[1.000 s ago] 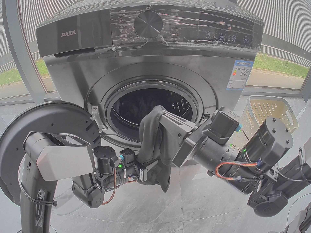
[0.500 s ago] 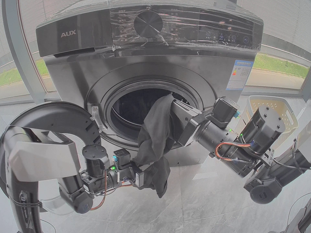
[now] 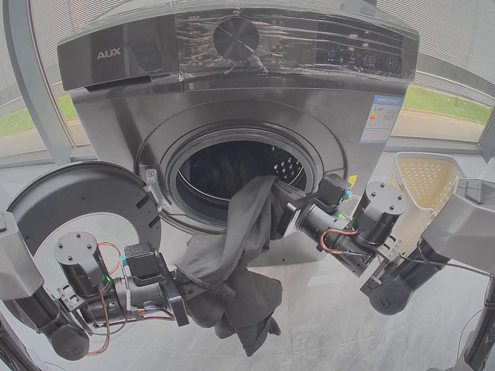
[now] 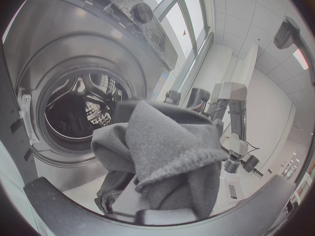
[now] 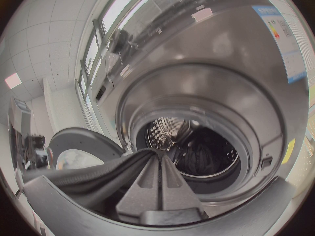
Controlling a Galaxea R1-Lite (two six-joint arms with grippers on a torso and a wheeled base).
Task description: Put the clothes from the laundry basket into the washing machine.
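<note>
A dark grey garment (image 3: 232,253) is stretched between my two grippers in front of the washing machine's open drum (image 3: 242,176). My right gripper (image 3: 276,194) is shut on its upper end at the lower rim of the opening; in the right wrist view its fingertips (image 5: 154,167) press together on the cloth (image 5: 98,177). My left gripper (image 3: 186,287) is shut on the lower end, low and to the left above the floor. The cloth (image 4: 164,154) covers its fingers. Dark clothes (image 5: 203,154) lie inside the drum. The laundry basket (image 3: 433,181) stands to the machine's right.
The round machine door (image 3: 87,202) hangs open to the left, close behind my left arm. Below the garment is grey tiled floor (image 3: 319,315). The machine's control panel (image 3: 237,39) is above the opening.
My left gripper has pulled up and to the left, drawing the garment out wider. My right gripper has pushed closer to the drum opening, ending at its lower rim.
</note>
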